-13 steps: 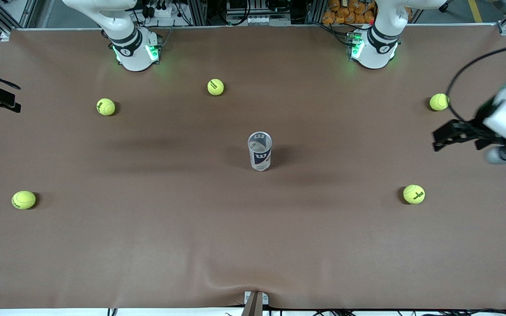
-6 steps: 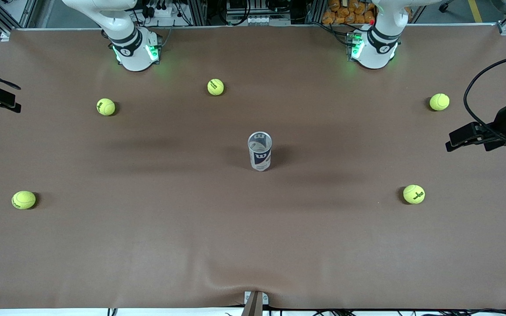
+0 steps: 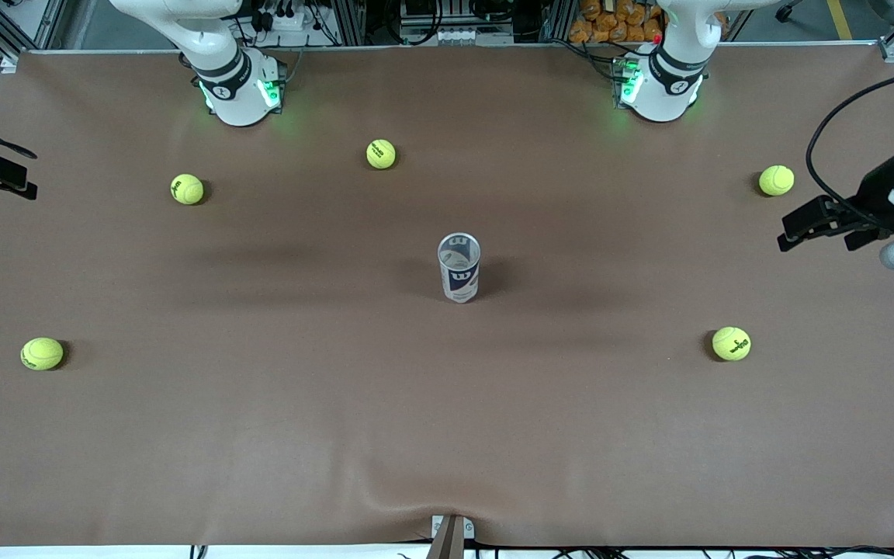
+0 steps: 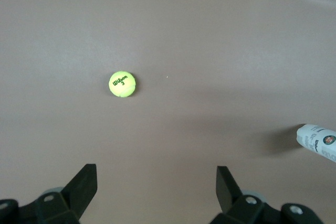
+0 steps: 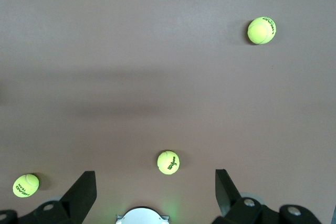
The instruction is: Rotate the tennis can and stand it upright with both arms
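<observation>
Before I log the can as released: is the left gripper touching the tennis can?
Apart. In the front view the left gripper hangs over the table's left-arm end, with bare table between it and the upright tennis can.

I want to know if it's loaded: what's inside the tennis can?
The tennis can stands upright mid-table, open top showing only label print through its wall; no ball visible, though its bottom is hidden.

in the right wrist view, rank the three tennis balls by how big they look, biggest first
1. Tennis ball near the view's upper edge, looks largest.
2. Tennis ball printed Wilson and the tennis ball at the view's corner look about alike, so no ranking between them.

All probably match in true size; the differences are slight.
</observation>
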Robot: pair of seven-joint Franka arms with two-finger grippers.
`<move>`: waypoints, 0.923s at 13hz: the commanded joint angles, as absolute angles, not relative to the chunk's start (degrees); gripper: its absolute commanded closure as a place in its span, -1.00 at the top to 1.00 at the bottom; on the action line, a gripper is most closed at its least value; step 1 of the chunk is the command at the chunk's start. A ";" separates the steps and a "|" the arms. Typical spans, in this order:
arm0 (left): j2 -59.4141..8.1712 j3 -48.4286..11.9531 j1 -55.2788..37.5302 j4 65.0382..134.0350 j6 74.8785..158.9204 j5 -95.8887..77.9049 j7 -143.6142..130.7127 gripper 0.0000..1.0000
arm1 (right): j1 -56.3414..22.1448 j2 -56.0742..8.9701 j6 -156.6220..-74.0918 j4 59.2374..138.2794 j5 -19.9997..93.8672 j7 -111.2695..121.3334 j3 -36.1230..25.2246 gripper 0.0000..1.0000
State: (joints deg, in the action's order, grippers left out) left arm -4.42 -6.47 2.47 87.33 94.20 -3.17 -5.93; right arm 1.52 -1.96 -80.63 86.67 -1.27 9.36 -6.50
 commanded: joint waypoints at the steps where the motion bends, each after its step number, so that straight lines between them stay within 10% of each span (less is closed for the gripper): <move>1: 0.16 -6.86 2.99 93.41 95.89 -2.64 -5.80 1.00 | 2.37 -1.85 -81.04 86.66 -1.23 10.11 -5.98 1.00; 12: 3.69 -4.49 0.81 98.17 98.35 -1.77 -0.09 1.00 | 2.46 -1.67 -81.21 86.66 -0.79 9.05 -5.89 1.00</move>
State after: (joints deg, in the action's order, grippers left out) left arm 2.35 -5.54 2.62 97.43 99.05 -3.05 -0.63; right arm 1.52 -1.96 -80.98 86.67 -1.17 9.31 -6.48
